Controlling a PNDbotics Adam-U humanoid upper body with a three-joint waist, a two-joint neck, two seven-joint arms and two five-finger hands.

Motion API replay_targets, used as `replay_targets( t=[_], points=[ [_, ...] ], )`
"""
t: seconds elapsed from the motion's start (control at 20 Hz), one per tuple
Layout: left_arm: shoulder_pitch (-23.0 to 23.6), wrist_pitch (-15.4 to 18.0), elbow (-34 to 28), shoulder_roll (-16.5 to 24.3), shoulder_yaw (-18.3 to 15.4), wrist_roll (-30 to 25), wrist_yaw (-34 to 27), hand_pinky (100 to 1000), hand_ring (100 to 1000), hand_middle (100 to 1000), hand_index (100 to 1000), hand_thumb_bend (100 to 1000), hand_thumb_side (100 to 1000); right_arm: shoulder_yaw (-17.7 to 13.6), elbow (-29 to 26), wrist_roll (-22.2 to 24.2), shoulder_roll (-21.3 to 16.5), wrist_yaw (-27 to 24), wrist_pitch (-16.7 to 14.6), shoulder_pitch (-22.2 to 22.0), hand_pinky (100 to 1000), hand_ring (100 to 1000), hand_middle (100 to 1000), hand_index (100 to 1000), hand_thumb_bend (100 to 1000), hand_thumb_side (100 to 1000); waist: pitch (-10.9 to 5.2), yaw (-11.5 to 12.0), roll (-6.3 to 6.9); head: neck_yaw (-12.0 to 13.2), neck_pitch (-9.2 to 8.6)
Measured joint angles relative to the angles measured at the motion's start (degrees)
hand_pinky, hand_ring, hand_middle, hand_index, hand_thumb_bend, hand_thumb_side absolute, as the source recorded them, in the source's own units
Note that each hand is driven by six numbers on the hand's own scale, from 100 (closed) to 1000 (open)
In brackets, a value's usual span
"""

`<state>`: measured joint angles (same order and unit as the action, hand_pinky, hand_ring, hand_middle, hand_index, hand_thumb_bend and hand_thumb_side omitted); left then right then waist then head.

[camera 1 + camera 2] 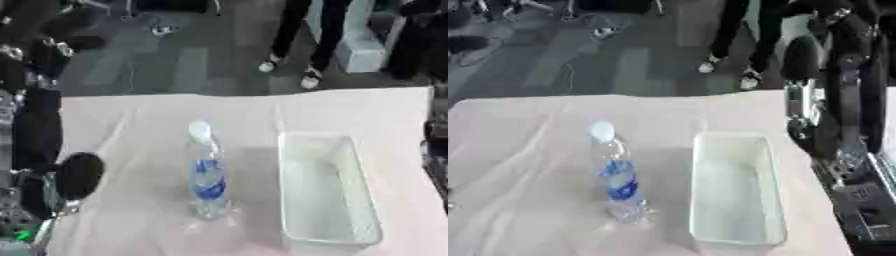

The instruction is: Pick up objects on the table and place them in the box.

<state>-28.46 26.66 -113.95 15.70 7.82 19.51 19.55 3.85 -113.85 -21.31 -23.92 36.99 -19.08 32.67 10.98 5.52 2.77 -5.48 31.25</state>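
Neither robot hand is showing clearly, so their fingers cannot be judged; the white box is sitting on the surface, the upright bottle standing just beside it, liable to topple if clipped.

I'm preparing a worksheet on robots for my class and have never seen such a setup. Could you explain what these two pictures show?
Both pictures come from a two-eyed camera in a humanoid robot's head, looking down at its work, so they nearly match. On the cloth-covered table stands a clear water bottle with a blue label, upright, and to its right an empty white box. The black and silver machinery at the sides is the robot's arms; its hands cannot be made out. Nothing is held yet; the bottle is still outside the box.
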Motion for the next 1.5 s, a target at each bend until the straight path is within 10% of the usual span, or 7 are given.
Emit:
replay_targets(
  t=[0.75, 1.0, 1.5],
  points=[
    [0.25, 1.07, 0.0, -3.64, -0.49, 0.85, 1.83, 748, 872, 1000, 960, 425, 836, -0.67, 0.0, 1.72, 2.8, 1.4, -1.08, 0.49, 609, 793, 878, 885, 100, 1000, 0.01, -0.13, -0.5, 1.02, 3.17],
    [0.3, 0.51, 0.0, -3.61, -0.15, 0.18, 1.4, 719, 860, 989, 964, 588, 706, -0.66, 0.0, 2.06, 2.8, 1.71, -0.92, 0.49, 594, 785, 873, 878, 100, 1000, 0.01, -0.17, -0.5, 1.03, 3.43],
    [-1.1, -10.01, 3.62, 1.84, 4.22, -7.42, -22.62, 638, 861, 867, 1000, 911, 472, -0.3, 0.0, 3.2, 2.77, 1.92, -0.06, -0.05, 564, 763, 864, 858, 100, 1000, -0.33, -1.52, 0.35, 1.23, 3.95]
  ],
)
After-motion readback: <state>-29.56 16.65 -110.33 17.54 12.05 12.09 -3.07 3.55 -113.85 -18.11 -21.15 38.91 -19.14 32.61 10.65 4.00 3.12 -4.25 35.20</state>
